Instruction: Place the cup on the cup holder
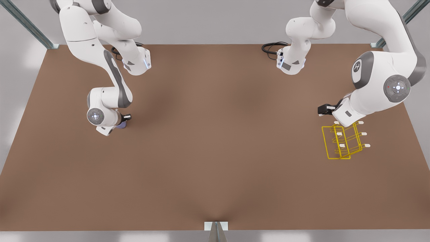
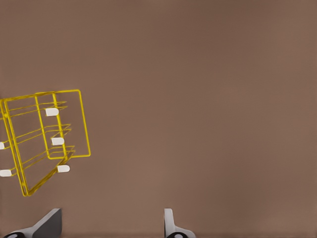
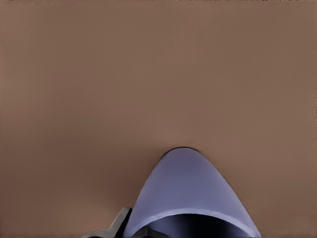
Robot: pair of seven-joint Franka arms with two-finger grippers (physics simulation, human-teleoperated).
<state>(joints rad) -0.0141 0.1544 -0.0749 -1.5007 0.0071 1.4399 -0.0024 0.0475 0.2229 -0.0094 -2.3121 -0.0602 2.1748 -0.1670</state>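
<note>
The lavender-blue cup (image 3: 190, 191) sits right in front of the right wrist camera, its dark opening toward the lens. One grey finger (image 3: 117, 225) presses against its side. In the front view my right gripper (image 1: 123, 121) is low over the table at the front view's left, shut on the cup (image 1: 121, 126), which peeks out beneath the hand. The yellow wire cup holder (image 1: 344, 143) with white-tipped pegs stands at the front view's right. My left gripper (image 2: 111, 220) hovers just beside the cup holder (image 2: 47, 139), fingers wide apart and holding nothing.
The brown table (image 1: 215, 151) stretches bare between the two arms. Metal frame posts (image 1: 216, 232) stand at the table's edges, and black cables (image 1: 270, 48) lie near the arm bases at the far side.
</note>
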